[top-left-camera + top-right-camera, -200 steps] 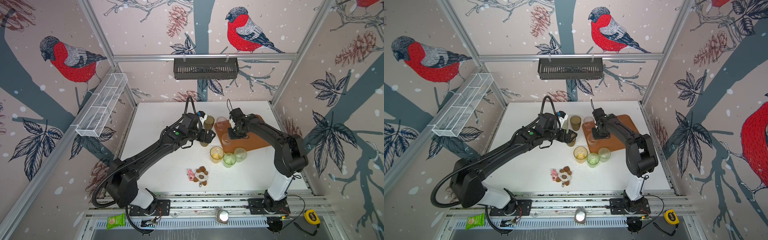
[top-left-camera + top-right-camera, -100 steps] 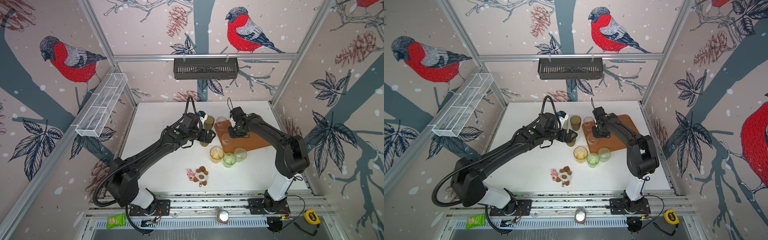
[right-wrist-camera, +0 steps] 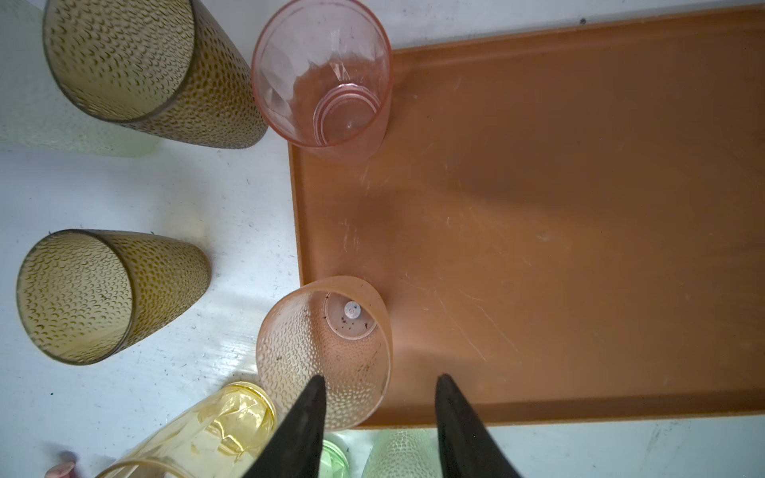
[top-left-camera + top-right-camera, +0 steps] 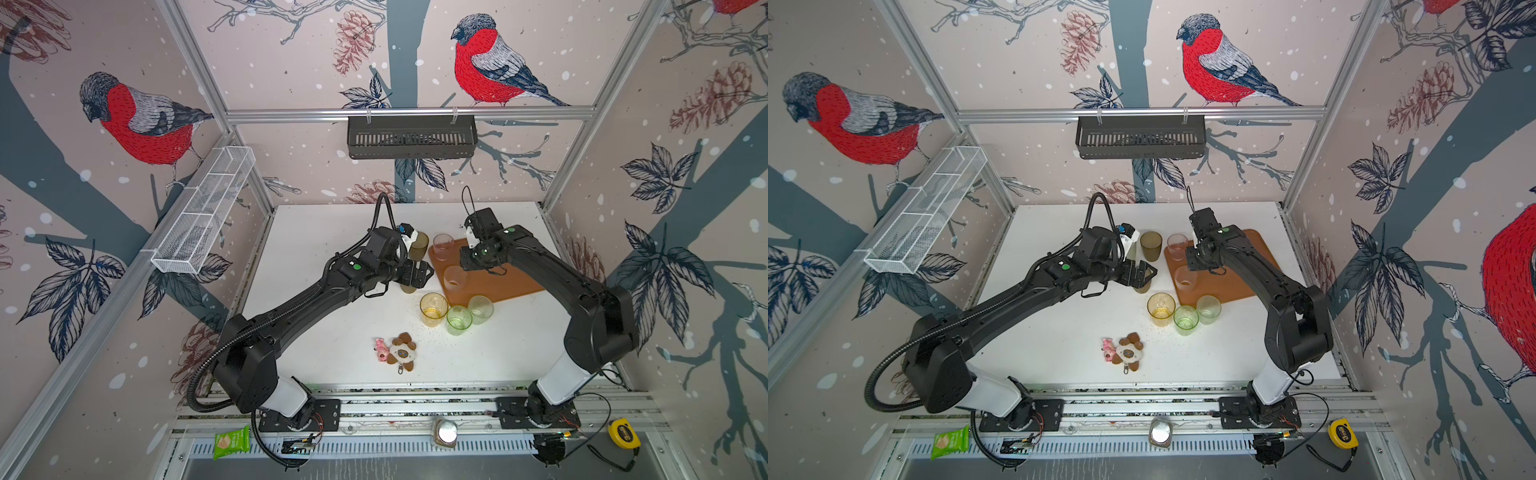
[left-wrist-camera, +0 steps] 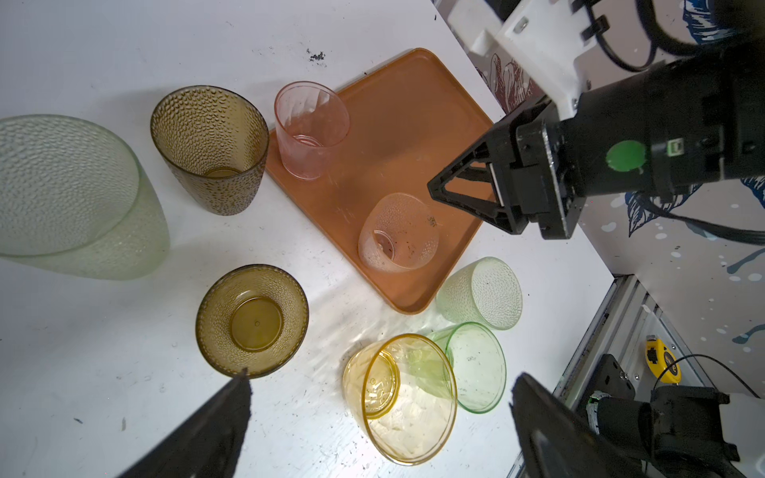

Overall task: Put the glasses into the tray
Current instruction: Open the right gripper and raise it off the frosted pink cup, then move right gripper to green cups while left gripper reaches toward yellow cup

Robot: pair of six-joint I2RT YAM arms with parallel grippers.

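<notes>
Hovering over the tray (image 3: 579, 207), the right gripper (image 3: 381, 377) has its jaws partly apart with nothing between them. The frosted glass (image 3: 327, 351) stands on the tray just ahead of one fingertip; whether they touch cannot be told. The pink glass (image 3: 323, 78) stands farther ahead at the tray's corner. The left gripper (image 5: 381, 374) is spread wide and empty. A short brown glass (image 5: 252, 320) sits just off one tip, and the yellow glass (image 5: 401, 397) and green glass (image 5: 476, 366) stand on the table (image 5: 103, 372) between its fingers.
</notes>
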